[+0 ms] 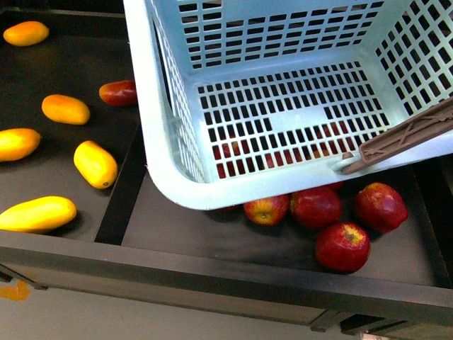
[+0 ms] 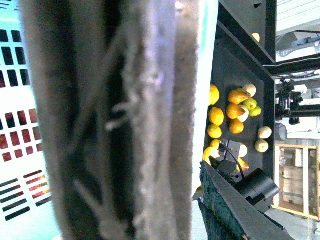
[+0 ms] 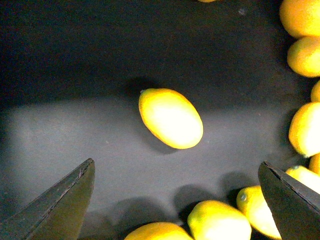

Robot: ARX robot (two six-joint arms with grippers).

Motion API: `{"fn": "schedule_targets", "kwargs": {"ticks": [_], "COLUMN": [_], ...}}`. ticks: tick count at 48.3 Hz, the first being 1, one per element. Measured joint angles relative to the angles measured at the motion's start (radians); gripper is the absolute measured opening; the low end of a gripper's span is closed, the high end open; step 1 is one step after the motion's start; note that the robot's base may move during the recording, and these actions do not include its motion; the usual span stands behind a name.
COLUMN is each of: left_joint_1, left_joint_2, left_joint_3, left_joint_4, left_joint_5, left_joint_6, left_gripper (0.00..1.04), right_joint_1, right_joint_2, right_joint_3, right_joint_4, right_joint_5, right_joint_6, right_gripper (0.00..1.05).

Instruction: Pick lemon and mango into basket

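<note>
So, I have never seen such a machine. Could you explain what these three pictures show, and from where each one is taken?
This is a robot with two arms; each ends in an end effector, a clamp with two fingers. The front picture comes from a camera on its body: a turquoise basket above a black shelf with mangoes and red apples. The other two come from cameras on the wrists. The left one is filled by the basket's brown handle, very close; whether it is gripped cannot be seen. The right one shows a lemon on the surface beyond the right end effector, whose fingers are open and hold nothing.
</note>
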Motion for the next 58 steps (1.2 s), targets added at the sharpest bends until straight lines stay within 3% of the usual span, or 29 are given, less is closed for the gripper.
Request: {"fn": "schedule_targets", "kwargs": {"ticks": [9,17,58], "left_joint_1": [0.000,0.000,0.000], "left_joint_2": [0.000,0.000,0.000], "left_joint_3": [0.000,0.000,0.000], "left_joint_4": [0.000,0.000,0.000], "left_joint_5": [-0.004,-0.004,-0.001], "left_joint_6": [0.000,0.000,0.000], "left_gripper": [0.28,0.28,0.28], "right_joint_1": [0.002,-0.001,-0.031], "right_joint_2": [0.114,0.203,0.491], "right_joint_3": [0.117,0.201,0.570], "right_joint_4": [-0.087,-0.143,-0.310], "right_joint_5": [0.003,0.005,-0.014], "right_joint_6": [-0.152,-0.197,-0.135], "right_gripper": [0.96,0.96,0.96]}}
